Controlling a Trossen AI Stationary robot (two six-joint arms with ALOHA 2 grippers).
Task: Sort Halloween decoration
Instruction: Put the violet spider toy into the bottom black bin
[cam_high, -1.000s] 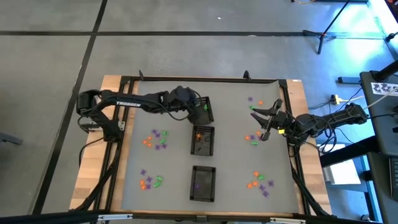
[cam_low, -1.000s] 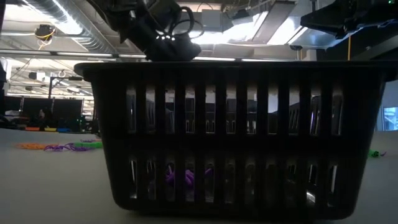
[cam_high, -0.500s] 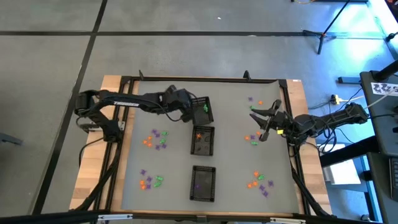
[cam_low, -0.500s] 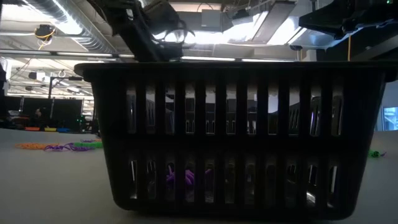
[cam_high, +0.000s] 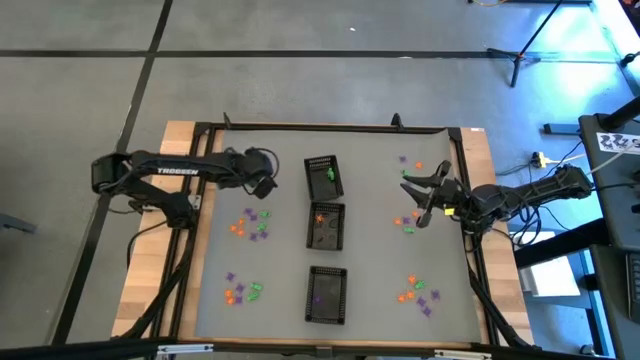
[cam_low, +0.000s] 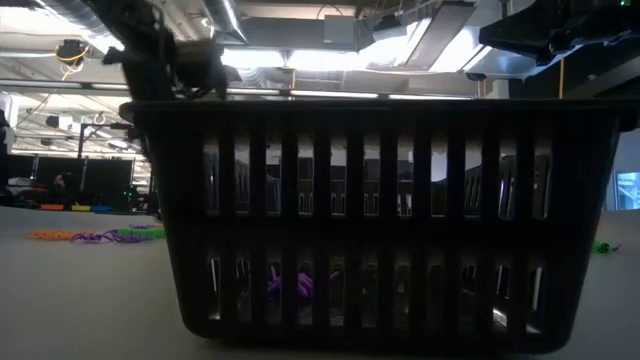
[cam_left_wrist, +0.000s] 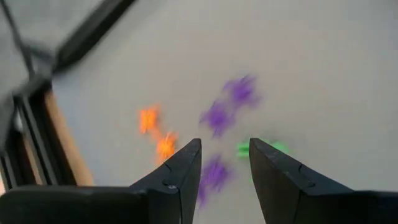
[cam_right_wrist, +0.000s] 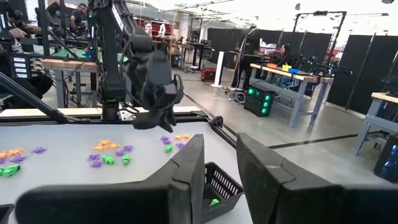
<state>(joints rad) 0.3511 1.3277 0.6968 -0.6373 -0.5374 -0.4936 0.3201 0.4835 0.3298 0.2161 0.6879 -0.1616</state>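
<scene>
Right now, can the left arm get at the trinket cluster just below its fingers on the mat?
Probably yes. The left gripper is open and empty, with bare mat between it and the trinket cluster; the trays sit off to the side.

Low view: a black mesh tray (cam_low: 370, 220) fills the frame, hiding most of the surface behind it. Left wrist view: trinkets (cam_left_wrist: 217, 115) blurred, shapes indistinguishable; one at six o'clock is partly hidden.

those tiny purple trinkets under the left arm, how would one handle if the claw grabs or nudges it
Probably very light: each purple trinket looks much smaller than the left claw hanging open above it. It would likely skid on the smooth grey table rather than roll, given its spiky, flat-lying shape. Orange and green pieces lie close by, so a nudge may scatter them.
</scene>
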